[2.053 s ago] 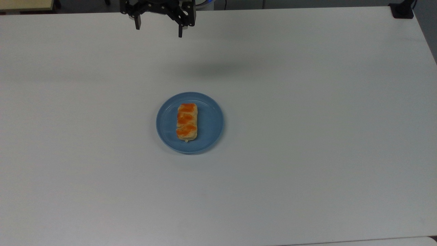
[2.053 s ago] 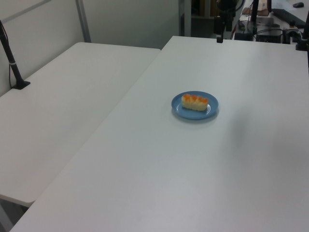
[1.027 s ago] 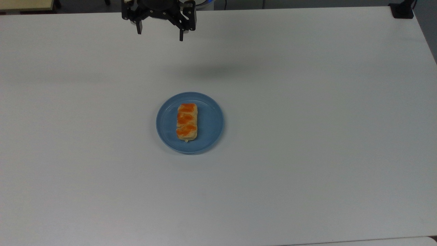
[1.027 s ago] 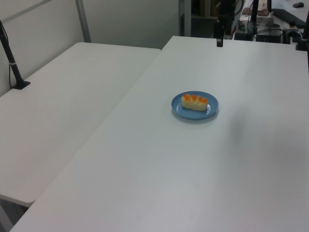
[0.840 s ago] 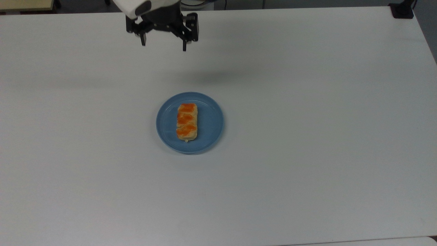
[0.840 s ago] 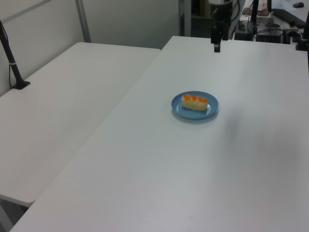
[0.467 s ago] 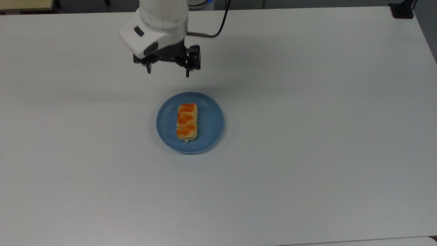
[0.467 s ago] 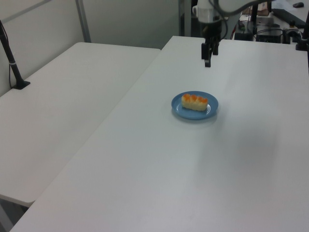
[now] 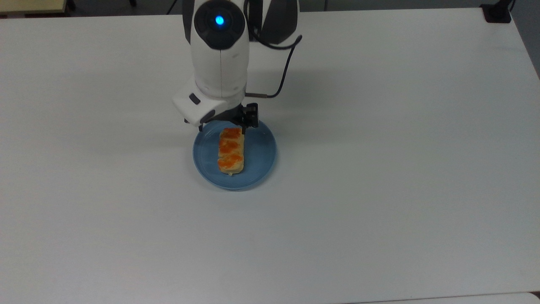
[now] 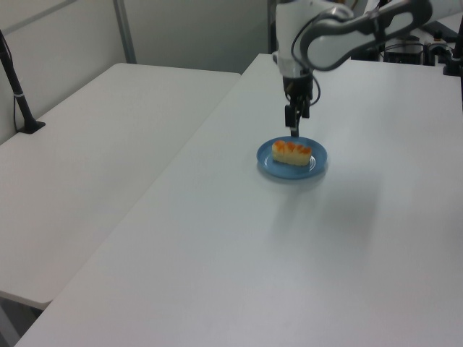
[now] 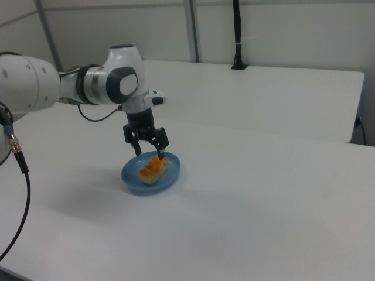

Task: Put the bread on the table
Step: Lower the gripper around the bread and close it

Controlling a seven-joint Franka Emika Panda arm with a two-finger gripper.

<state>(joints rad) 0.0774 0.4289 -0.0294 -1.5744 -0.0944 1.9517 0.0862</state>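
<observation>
We count one bread (image 9: 230, 152), an oblong pale-tan bun with three orange glazed patches along its top, lying flat on one round blue plate (image 9: 259, 156). In the top view the bun sits slightly toward the top view's left of the plate's middle, its long axis running up and down the picture, with blue showing all around it. The plate looks smooth and glossy with a low raised rim.

One tool (image 9: 222, 126) hangs over the plate's far edge in the top view, at the bun's upper end. Its two black fingers (image 11: 139, 149) stand spread apart, released and holding nothing; in the right view one finger sits near the plate's rim and the other close to the bun's end. Neither tip touches the bun. The arm (image 9: 219, 63) above is white and rounded, with a blue light on its top and a black cable looping off its side.

Plate and bun rest near the middle of one counter (image 9: 400, 169), white, matte and rectangular, with wide bare surface on every side out to its straight edges. In the left view a second white counter (image 10: 94, 166) adjoins it, carrying a black post (image 10: 18, 94) near its edge.
</observation>
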